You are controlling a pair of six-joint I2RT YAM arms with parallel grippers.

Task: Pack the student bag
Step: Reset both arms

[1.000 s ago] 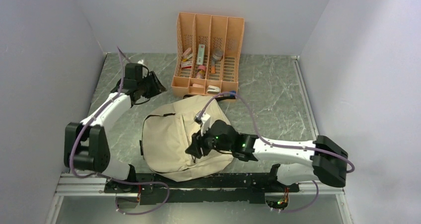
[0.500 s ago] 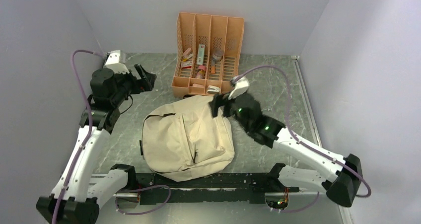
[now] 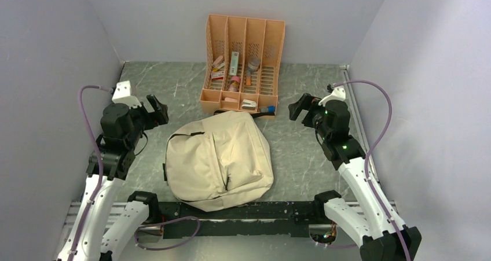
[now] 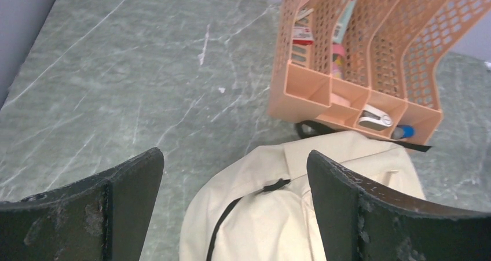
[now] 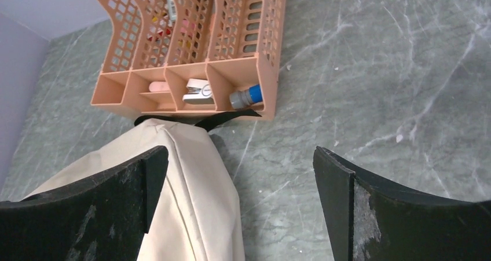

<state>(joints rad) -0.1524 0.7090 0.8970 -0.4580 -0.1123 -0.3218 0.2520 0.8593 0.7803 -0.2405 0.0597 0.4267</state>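
**Student bag flat on table, both grippers open & empty**

Student bag (image 3: 217,160) lies flat at table ctr, near the front edge, btw the two arms. Cream fabric side faces up, w/ a black strap (image 3: 186,135) curving over its upper left. Its top end sits just in front of the orange organiser (image 3: 279,41). The bag's black top handle (image 5: 228,117) lies against the organiser's base. Can't tell if the main zip is open or shut.

Left gripper (image 3: 157,109) hangs above the table (image 3: 312,87), left of the bag & apart from it. Fingers are spread wide w/ nothing btw them. Left wrist view shows bare marble, part of the bag & the organiser's corner in the gap.

Right gripper (image 3: 297,109) hangs right of the organiser's front corner, clear of the bag. Fingers are also spread wide & hold nothing.

Organiser stands at the back of the table, four slots w/ small items inside. Front compartments hold a grey-white stapler-like item (image 5: 197,91) & a blue-tipped tube (image 5: 246,96), each in its own bay. Other contents are too small to ID.
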